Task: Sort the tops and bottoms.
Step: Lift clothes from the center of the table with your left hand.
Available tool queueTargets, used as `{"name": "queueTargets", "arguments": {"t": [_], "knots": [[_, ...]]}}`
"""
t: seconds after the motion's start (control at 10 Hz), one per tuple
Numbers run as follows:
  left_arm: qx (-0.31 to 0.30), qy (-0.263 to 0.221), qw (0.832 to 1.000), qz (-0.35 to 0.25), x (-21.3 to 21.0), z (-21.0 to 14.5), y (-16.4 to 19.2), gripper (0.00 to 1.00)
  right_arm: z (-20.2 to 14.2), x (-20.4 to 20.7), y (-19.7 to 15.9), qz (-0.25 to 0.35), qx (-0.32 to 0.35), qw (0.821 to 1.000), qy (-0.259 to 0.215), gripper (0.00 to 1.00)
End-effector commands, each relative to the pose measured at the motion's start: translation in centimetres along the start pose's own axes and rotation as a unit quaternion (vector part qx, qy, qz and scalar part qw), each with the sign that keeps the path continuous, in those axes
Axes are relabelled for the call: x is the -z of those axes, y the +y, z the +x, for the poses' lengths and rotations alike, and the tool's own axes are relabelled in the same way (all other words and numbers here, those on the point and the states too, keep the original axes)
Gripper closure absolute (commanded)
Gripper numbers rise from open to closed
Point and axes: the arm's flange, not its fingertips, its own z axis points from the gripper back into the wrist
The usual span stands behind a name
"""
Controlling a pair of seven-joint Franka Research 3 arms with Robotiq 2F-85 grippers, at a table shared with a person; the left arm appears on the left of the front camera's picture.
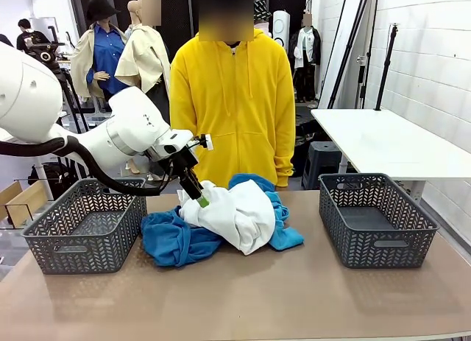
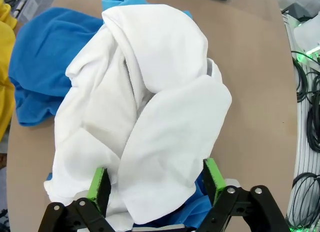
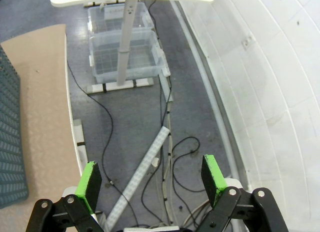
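Left gripper jaws apart, straddling near edge of white sweatshirt, not clamped. Blue fleece garment under and beyond it. Right gripper spread wide, over floor off table. Near basket beside left gripper and far basket across pile hold no clothes. Sorting barely begun, whole pile left.

Front: table viewed across toward the person; left wrist: shared white garment, seen closely; right wrist: floor overlooked.
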Motion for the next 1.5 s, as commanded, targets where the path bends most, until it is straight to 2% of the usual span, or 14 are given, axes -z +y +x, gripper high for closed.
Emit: {"name": "queueTargets", "arguments": {"t": [0.0, 0.4, 1.0, 1.2, 1.4], "knots": [[0.01, 0.007, 1.0, 0.002, -0.6, 0.2, 0.1, 0.2, -0.1, 0.0, -0.2, 0.001, 0.0, 1.0, 0.001, 0.0], [0.007, 0.003, 1.0, 0.001, -0.9, 0.3, 0.2, 1.0, -0.1, 0.0, -0.2, 0.001, 0.0, 1.0, 0.001, 0.0], [0.007, -0.017, 1.0, -0.004, -2.7, 0.5, -0.6, 1.0, -0.1, 0.0, -0.2, 0.001, 0.0, 1.0, 0.001, 0.0], [0.016, -0.029, 0.999, 0.018, -5.0, 1.9, -1.1, 1.0, -0.1, 0.0, -0.2, 0.001, 0.0, 1.0, 0.001, 0.0], [0.051, -0.044, 0.997, 0.03, -8.3, 4.0, -1.4, 1.0, -0.1, 0.0, -0.2, 0.001, 0.0, 1.0, 0.001, 0.0]]}}
